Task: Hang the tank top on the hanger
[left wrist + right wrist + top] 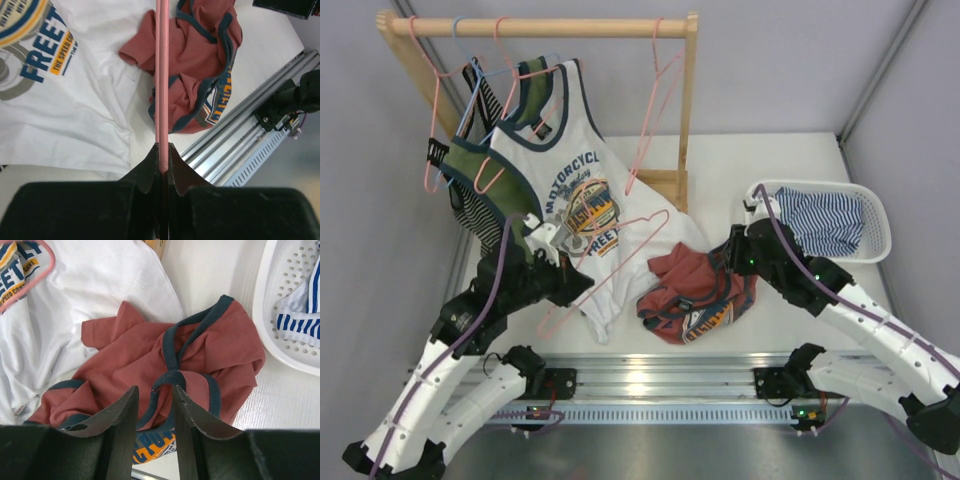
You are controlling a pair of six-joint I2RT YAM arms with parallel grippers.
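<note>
Two grippers are over the white table [760,160]. The right gripper [155,392] points down at the small rust-red sleeveless tank top [150,355] with dark navy trim. Its jaws stand partway open with a narrow gap, over a raised loop of the navy edging. A red fold shows between the fingertips. The jaws are not closed on the cloth, and I cannot tell whether the tips touch it.

The tank top lies crumpled on the table directly under that gripper, with its orange and blue chest print turned toward the near edge. Its left side touches the hem of a white printed top [580,200], which hangs from a wooden rack [540,27] and spills onto the table.

The left gripper [162,150] is clamped tight on a thin pink wire hanger [161,75]. The wire runs straight out from between the fingers and passes above the red cloth in the wrist view. In the overhead view the hanger's body is over the white top, just left of the tank top.

A white perforated plastic basket [885,225] sits at the right of the table, close beside the tank top but apart from it. In it lies a crumpled blue-and-white striped garment [825,220].
</note>
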